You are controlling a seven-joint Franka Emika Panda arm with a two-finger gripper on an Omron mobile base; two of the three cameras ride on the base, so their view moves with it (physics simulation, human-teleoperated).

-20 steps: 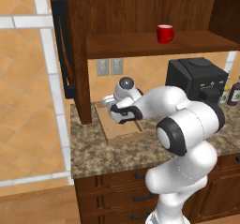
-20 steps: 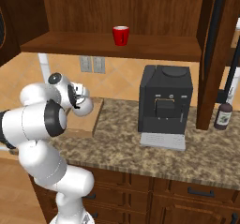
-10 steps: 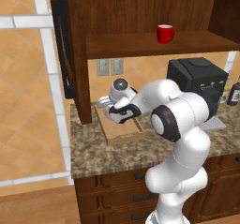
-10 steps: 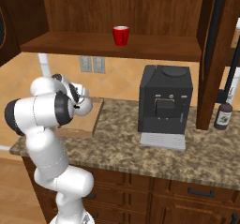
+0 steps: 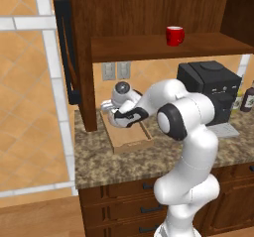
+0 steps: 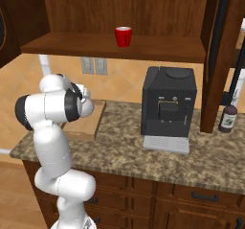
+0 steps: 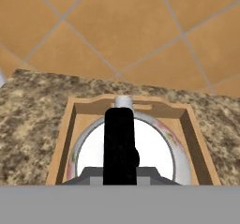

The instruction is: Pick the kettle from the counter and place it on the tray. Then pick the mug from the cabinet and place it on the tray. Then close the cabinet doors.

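Observation:
The silvery-white kettle [image 7: 152, 153] sits low inside the light-wood tray [image 7: 63, 135], its black arched handle [image 7: 119, 143] running up the middle of the hand view. My gripper [image 7: 120, 175] is shut on that handle from above. In the left base view the gripper [image 5: 119, 116] hangs over the tray [image 5: 130, 141] at the left end of the granite counter [image 5: 109, 161]. The red mug [image 5: 174, 35] stands on the shelf of the dark cabinet [image 5: 149, 47]; it is also in the right base view [image 6: 123, 36]. Both cabinet doors stand open, the left door [image 5: 64, 42] and the right door [image 6: 219, 55].
A black coffee machine [image 6: 167, 108] stands on the counter right of the tray [image 6: 88, 122], and a dark bottle [image 6: 228, 119] sits beyond it by the right door. Wall outlets [image 5: 115, 71] are behind the tray. The orange tiled wall [image 7: 122, 31] backs the counter.
The hand has shifted a little left with the kettle, still in the tray. The arm's elbow has swung up and toward the tray.

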